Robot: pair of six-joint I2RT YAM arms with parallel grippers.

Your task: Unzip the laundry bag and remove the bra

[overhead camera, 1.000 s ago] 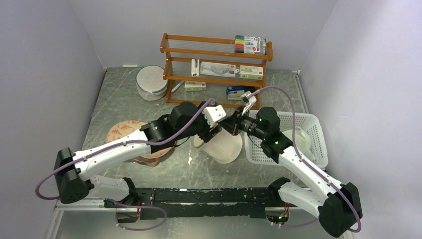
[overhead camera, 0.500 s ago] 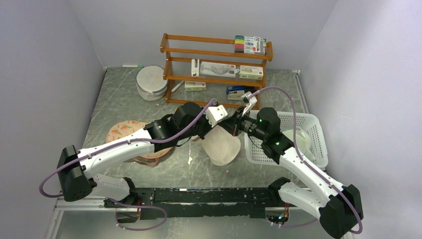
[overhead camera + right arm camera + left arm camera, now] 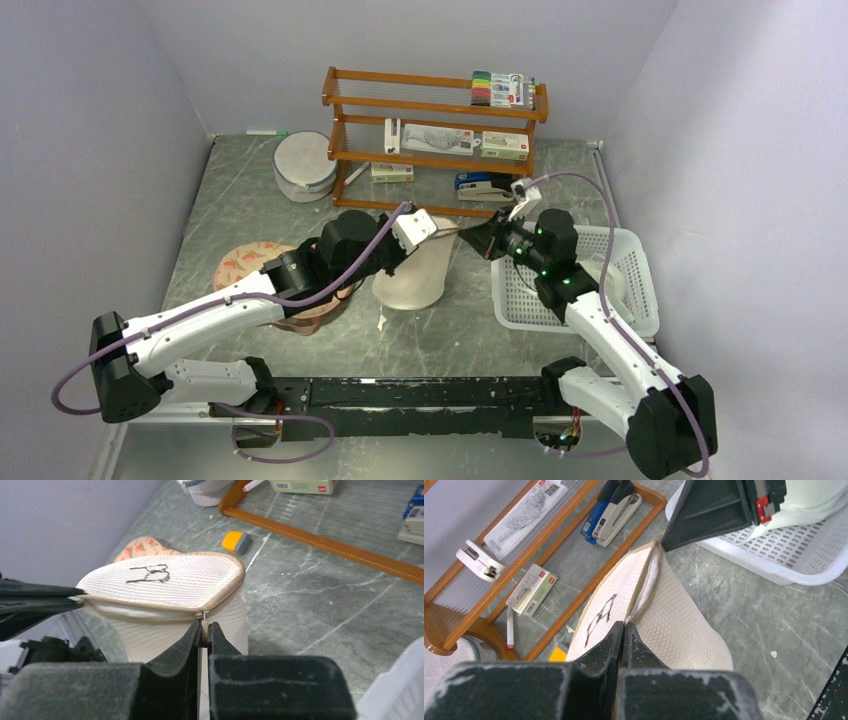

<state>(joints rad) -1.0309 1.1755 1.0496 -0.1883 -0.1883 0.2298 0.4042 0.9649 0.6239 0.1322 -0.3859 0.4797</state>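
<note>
The laundry bag (image 3: 415, 278), partly unzipped, hangs above the desk (image 3: 450, 345); the left hand (image 3: 623, 626) pinches its near seam, and the right hand (image 3: 204, 626) pinches the zip pull (image 3: 201, 614).

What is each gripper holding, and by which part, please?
Both hold the laundry bag: left gripper pinches its zipper seam, right gripper its zip pull.

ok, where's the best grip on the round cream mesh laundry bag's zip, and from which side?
The small metal zip pull, hanging from the tan seam under the flat disc of the round cream mesh laundry bag. Come in level from the white plastic basket side, as the right claw does; the left claw pinches the opposite rim, likely bracing a pull along the seam.
</note>
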